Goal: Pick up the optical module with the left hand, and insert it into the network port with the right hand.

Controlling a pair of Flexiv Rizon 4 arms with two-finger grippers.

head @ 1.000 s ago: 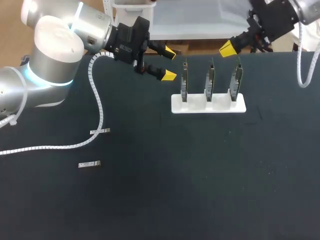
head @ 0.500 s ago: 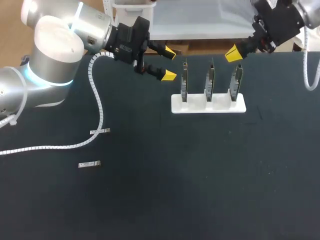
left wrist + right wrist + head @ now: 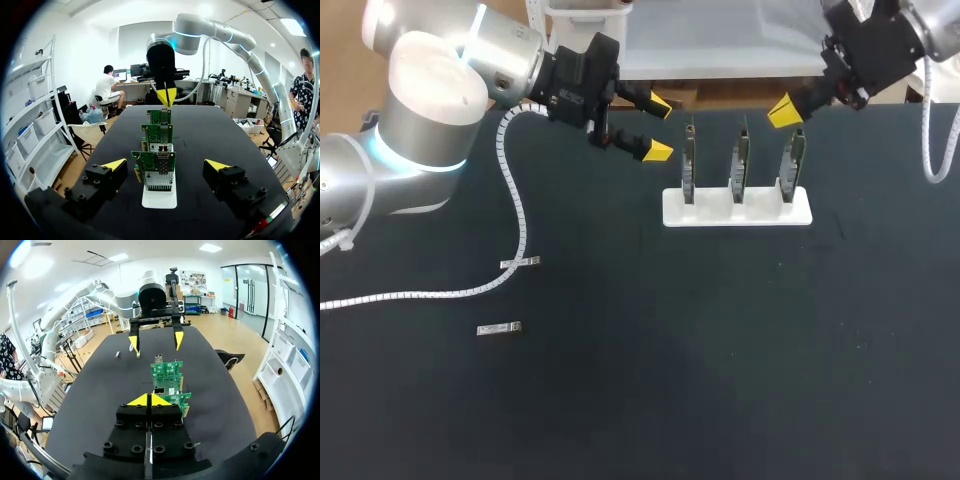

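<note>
Table (image 3: 720,380): black | white stand (image 3: 737,208) far middle, three boards (image 3: 741,160) upright | metal module (image 3: 519,263) left | second metal module (image 3: 499,328) nearer.

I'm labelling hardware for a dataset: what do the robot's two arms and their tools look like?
The left arm and right arm are rounded silver-grey tubes. The left one has a glowing cyan ring at a joint. A white spiral-wrapped cable trails from each. The left tool and right tool are black blocks studded with bolts, ending in wedge-shaped bright yellow fingertips.

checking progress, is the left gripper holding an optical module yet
No, the left gripper is open and empty, and an optical module lies on the table.
</note>
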